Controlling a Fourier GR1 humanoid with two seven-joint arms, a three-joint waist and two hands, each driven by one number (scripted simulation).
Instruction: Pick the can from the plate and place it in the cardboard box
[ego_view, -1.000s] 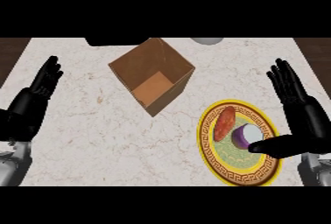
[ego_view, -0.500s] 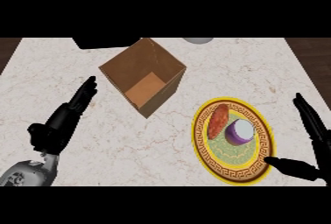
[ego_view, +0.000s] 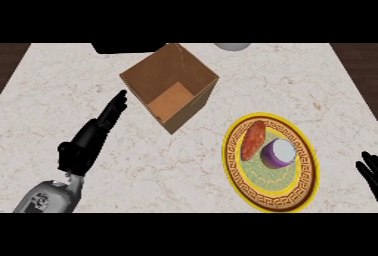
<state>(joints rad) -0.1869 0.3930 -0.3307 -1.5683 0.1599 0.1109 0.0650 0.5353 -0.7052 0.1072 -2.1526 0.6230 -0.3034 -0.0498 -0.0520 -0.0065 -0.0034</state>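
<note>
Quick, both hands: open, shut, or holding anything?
Left hand: open, fingers straight, holding nothing.
Right hand: only fingertips show at the edge; cannot be told.

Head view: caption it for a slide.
Purple can upright on the yellow plate beside a reddish item; cardboard box open, both hands apart.

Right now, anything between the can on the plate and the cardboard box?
Only the item beside the can. The can stands on the plate beside a reddish-brown item, which lies on the can's box side. Between plate and cardboard box is bare counter. The right hand shows only at the right edge.
</note>
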